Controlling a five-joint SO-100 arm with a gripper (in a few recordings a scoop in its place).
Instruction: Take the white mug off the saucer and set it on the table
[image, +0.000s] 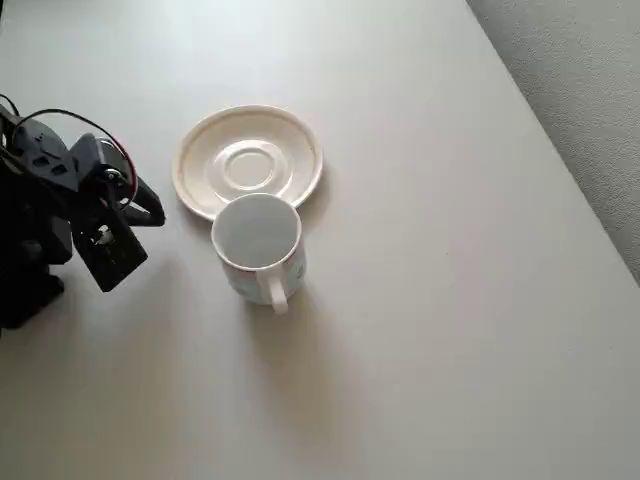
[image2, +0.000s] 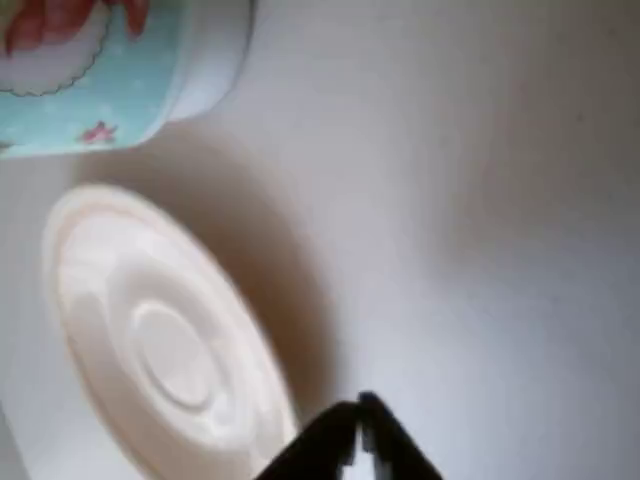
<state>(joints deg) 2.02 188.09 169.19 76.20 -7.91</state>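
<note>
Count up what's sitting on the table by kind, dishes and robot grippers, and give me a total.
Mugs: 1, the white mug, standing on the table by the saucer's rim.
Saucers: 1, the saucer, nothing on it.
Grippers: 1, the gripper, black, left of the saucer in the overhead view.
Total: 3

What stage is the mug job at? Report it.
Done, it seems: the mug stands upright on the table beside the saucer, whose well is bare. In hand: nothing; the gripper sits left of both, shut and empty. Nothing looks left.
</note>
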